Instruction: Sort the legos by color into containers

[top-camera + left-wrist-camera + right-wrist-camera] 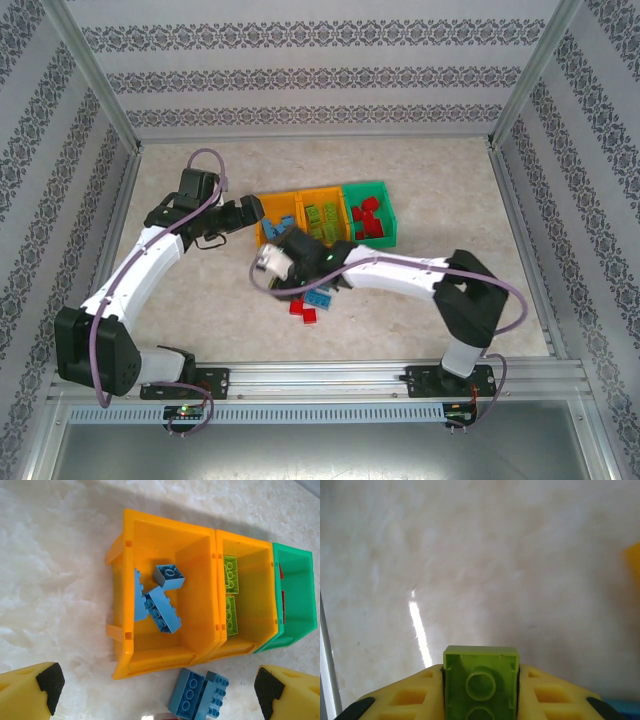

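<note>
Your right pincer [480, 702] is closed narrow on a lime green brick [481, 672], gripping its two smooth side walls with the hollow underside facing the camera. It hangs low over the bench [470, 555], just in front of the bins. The brick is clear of the surface. Treat it as light, rigid and slick. The plain walls are the right hold, though hard plastic may twist if knocked. It likely belongs in the middle orange bin [245, 545] with the other lime bricks [230, 575]. Your left pincer [159, 690] hangs wide and empty near the loose blue bricks [197, 697].
</note>
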Motion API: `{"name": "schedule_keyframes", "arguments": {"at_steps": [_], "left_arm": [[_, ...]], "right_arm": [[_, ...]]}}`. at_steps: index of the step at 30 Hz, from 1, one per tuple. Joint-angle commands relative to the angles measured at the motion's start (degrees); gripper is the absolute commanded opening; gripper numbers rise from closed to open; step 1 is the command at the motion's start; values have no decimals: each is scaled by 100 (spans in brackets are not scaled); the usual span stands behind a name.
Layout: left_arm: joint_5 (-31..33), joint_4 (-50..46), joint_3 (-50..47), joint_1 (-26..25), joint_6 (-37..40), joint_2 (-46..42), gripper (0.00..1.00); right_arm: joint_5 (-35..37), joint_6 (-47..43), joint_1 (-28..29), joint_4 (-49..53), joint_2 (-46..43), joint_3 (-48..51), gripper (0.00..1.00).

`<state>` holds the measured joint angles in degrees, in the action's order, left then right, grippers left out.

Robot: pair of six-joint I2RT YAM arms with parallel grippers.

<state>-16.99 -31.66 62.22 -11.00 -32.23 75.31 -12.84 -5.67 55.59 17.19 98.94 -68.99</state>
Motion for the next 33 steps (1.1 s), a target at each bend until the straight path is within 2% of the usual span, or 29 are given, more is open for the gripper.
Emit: {"name": "schedule_keyframes", "arguments": {"at_steps": [1, 8, 14, 18, 25, 33], "left_arm": [[185, -44, -191, 86, 56, -182, 100], [356, -106, -700, -141, 181, -477, 100], [852, -149, -1215, -922, 111, -807, 100], [1116, -221, -1425, -1603, -19, -816, 100], [1115, 124, -1818, -2530, -411, -568, 99], [1076, 173, -1606, -3174, -455, 80, 90]], "right_arm": [[-9, 353, -461, -212, -175, -13, 26], [272, 1039, -1594, -184, 165, -468, 26], [625, 1716, -2116, 232, 807, -1182, 27], [1011, 2088, -2282, 606, 1230, -1589, 28], [1381, 2469, -2413, 887, 1556, -1851, 32], [1462, 2557, -2413, 950, 1376, -1771, 51]]}}
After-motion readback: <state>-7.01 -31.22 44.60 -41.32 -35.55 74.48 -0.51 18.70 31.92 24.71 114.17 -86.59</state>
